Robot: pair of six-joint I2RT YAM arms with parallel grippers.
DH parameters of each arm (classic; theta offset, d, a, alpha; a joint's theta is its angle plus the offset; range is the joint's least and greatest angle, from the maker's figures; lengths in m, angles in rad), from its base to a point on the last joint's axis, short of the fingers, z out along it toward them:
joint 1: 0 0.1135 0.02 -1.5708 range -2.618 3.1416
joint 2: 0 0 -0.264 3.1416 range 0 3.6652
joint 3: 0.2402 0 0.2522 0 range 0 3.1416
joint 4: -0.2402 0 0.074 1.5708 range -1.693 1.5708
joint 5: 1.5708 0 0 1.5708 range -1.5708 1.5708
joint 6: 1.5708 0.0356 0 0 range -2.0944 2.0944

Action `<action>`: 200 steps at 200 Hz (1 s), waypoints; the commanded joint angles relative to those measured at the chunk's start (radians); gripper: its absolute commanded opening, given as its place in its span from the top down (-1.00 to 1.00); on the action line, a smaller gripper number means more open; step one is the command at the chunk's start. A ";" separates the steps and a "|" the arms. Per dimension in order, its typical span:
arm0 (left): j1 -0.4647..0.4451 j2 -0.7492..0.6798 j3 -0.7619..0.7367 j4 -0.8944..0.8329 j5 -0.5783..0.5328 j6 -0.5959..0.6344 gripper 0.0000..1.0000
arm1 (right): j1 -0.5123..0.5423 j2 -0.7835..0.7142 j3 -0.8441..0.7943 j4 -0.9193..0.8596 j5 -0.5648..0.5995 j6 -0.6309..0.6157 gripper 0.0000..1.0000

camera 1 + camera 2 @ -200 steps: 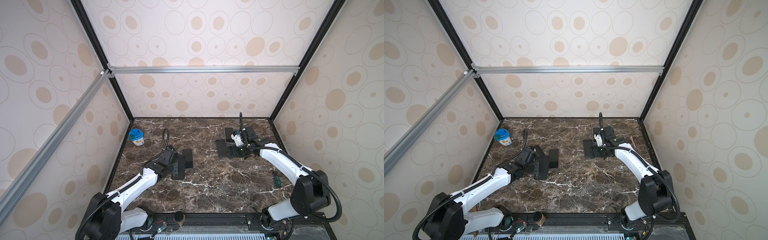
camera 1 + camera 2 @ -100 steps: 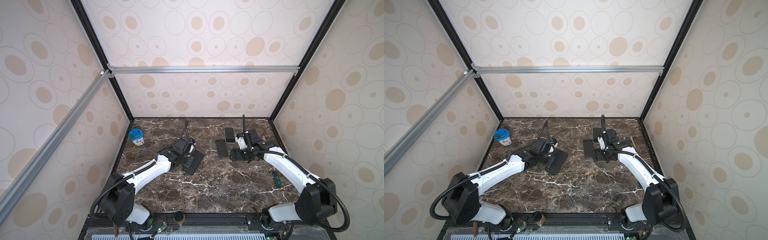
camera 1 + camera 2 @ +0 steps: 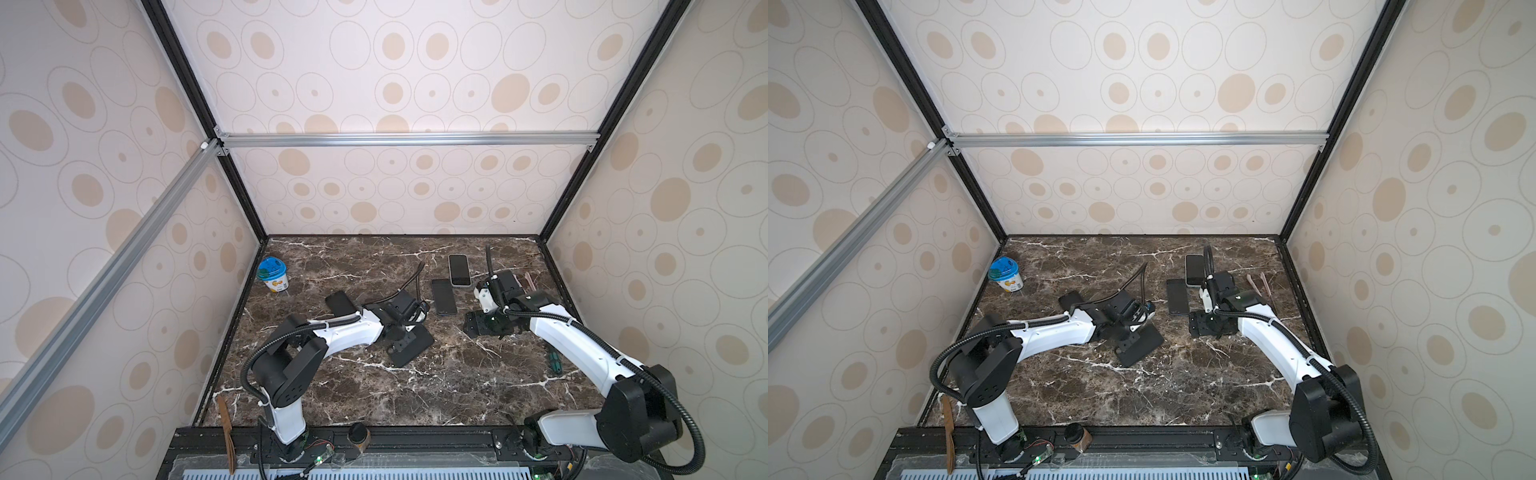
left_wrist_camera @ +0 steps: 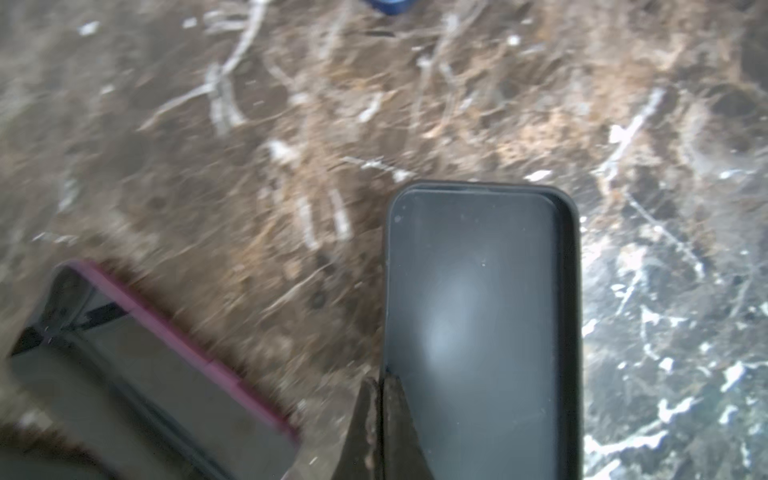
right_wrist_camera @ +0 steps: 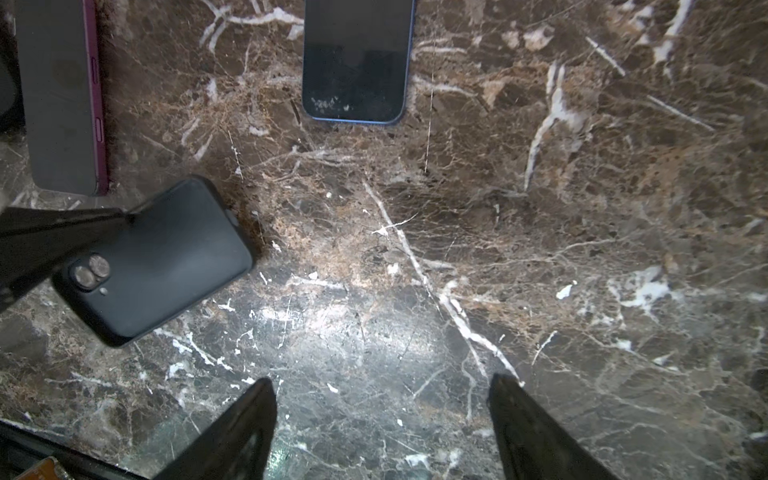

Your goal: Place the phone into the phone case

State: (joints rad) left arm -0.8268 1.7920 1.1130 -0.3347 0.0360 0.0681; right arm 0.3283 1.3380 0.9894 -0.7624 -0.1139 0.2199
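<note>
Left gripper (image 3: 402,344): clenching on the rim of the black phone case (image 3: 415,352) and holding it tilted; whether the case's low edge is touching the bench (image 3: 415,399) cannot be told.
Right gripper (image 5: 382,380): hanging released, jaws wide apart with nothing between them, over bare bench to the right of the phone case.
Phones: the purple-edged phone (image 3: 444,296) is lying flat just behind and right of the phone case. The blue-edged phone (image 3: 459,270) is lying farther behind it. Which of the two the task means cannot be told.
Writing: the blue-lidded cup (image 3: 272,275), far left of and behind the phone case, is showing orange print that is too small to read.
Hard to make out: in the right wrist view two round spots are showing at one corner of the phone case, lenses or cut-outs. In the left wrist view the bench is blurring, and the purple-edged phone is being cut off by the frame. A dark flat thing (image 3: 340,303) left of the phone case is lying half hidden behind the left arm.
Open room: bare bench is stretching in front of the phone case to the front rail. A green-handled tool (image 3: 554,362) is lying well to its right by the wall.
</note>
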 commanded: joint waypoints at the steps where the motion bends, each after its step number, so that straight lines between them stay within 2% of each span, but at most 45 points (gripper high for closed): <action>1: -0.046 0.037 0.048 0.037 0.019 0.047 1.00 | 0.004 -0.013 -0.020 0.002 -0.035 0.015 -0.63; 31: -0.078 0.065 0.054 0.082 0.022 0.036 0.98 | 0.005 0.001 -0.053 0.047 -0.093 0.027 -0.55; 80: -0.078 0.001 0.029 0.110 -0.078 -0.126 0.01 | 0.004 0.068 -0.065 0.094 -0.176 0.034 -0.33; 107: -0.075 -0.109 -0.040 0.119 -0.133 -0.275 -0.33 | 0.008 0.105 -0.067 0.136 -0.233 0.027 -0.20; 146: -0.025 -0.299 -0.177 0.132 -0.130 -0.471 -0.58 | 0.060 0.200 -0.029 0.149 -0.218 -0.018 -0.05; 200: 0.075 -0.473 -0.295 0.078 -0.184 -0.561 -0.65 | 0.166 0.347 0.053 0.172 -0.093 -0.038 0.10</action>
State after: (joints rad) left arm -0.7811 1.3804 0.8459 -0.2180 -0.1024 -0.4168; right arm 0.4648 1.6325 0.9947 -0.5991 -0.2707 0.2005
